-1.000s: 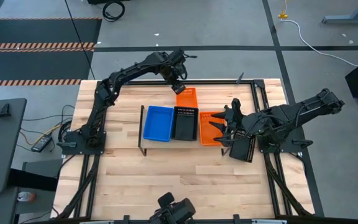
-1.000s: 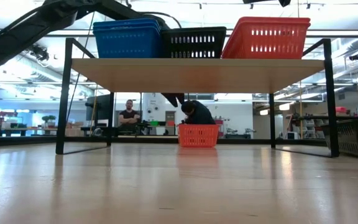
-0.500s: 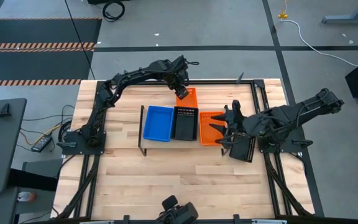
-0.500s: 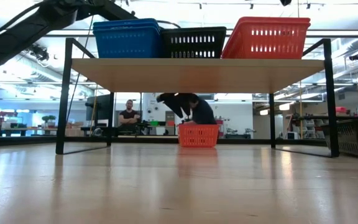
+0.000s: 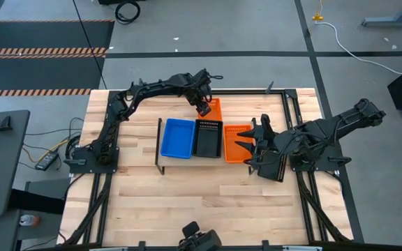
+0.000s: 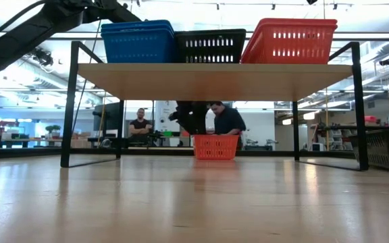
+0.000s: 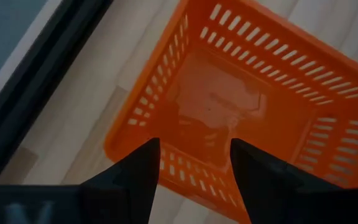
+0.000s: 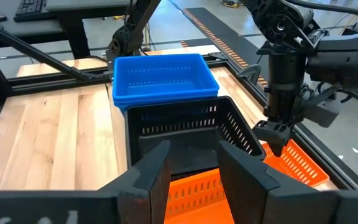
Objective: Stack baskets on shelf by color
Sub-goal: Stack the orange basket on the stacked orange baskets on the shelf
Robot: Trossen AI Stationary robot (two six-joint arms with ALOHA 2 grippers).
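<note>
- left gripper (image 5: pixel 204 109) is over the loose orange basket (image 5: pixel 211 109) at the far side of the table (image 5: pixel 138 181), behind the shelf (image 6: pixel 215 73). jaws half open, straddling one wall of the basket, nothing pinched yet.
- that basket sits on the tabletop, not on the shelf; from table level it shows under the shelf, w/ a person seated in the room behind it.
- shelf holds blue baskets (image 5: pixel 177 137) on the left, black basket (image 5: pixel 208 137) in the middle, orange stack (image 5: pixel 236 141) on the right.
- right gripper (image 5: pixel 255 143) hangs by the orange stack's right end, jaws part open, empty as far as i can see. another black basket (image 5: pixel 273 165) lies on the table under that arm.
- risks, my guess: thin mesh wall could slip or flex if the left jaws close off-centre, so the basket tilts on the lift.
- carrying it over, it could clip the black basket or the right arm, which is parked close to the orange stack.
- set down crooked, it won't nest.
</note>
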